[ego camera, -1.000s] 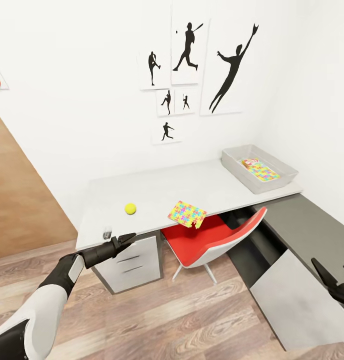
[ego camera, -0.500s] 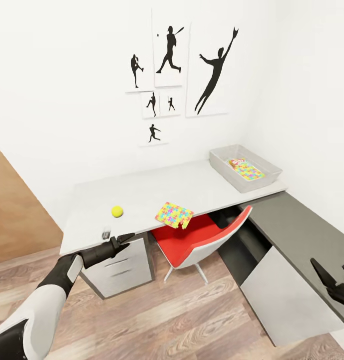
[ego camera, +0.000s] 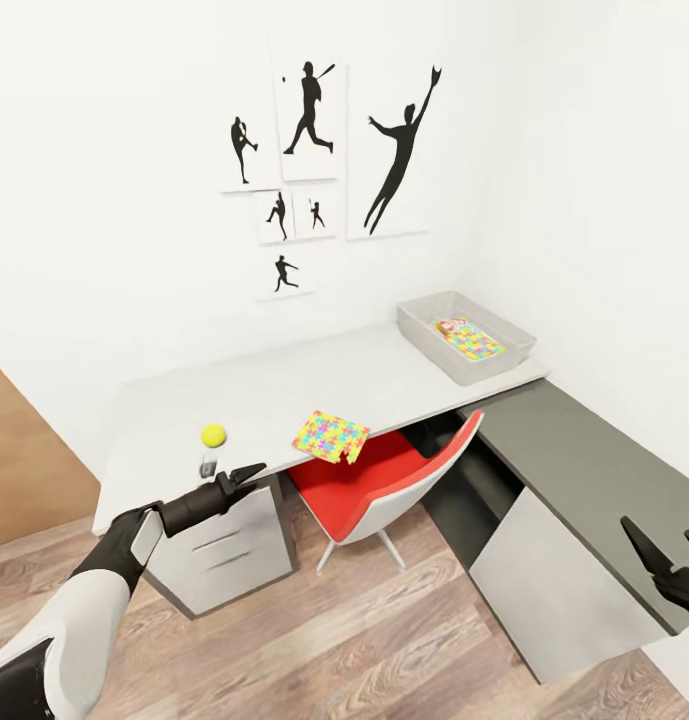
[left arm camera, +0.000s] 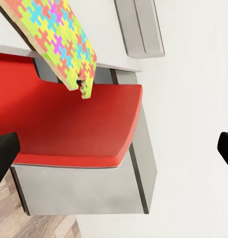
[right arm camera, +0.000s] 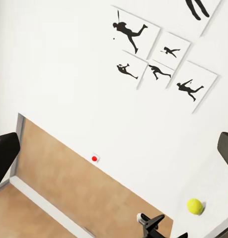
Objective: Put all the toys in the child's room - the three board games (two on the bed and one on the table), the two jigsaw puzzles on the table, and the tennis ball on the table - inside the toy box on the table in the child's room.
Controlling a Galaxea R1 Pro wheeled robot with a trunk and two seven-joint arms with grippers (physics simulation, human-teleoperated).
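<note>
At the far left, wood-plank floor (ego camera: 314,640) runs under the left end effector (ego camera: 246,474), fingers apart and empty, at the front edge of the pale grey worktop (ego camera: 284,385). Just beyond it lies the tennis ball (ego camera: 213,435). Further right a jigsaw puzzle (ego camera: 330,436) overhangs the edge above a red chair (ego camera: 384,485). Baseball silhouette pictures (ego camera: 329,150) hang on the white wall. The toy box (ego camera: 466,335) holds another puzzle. The right end effector (ego camera: 669,570) hovers open at far right.

head: high, faces table (ego camera: 314,385) | wrists: sideways, sharing tabletop
</note>
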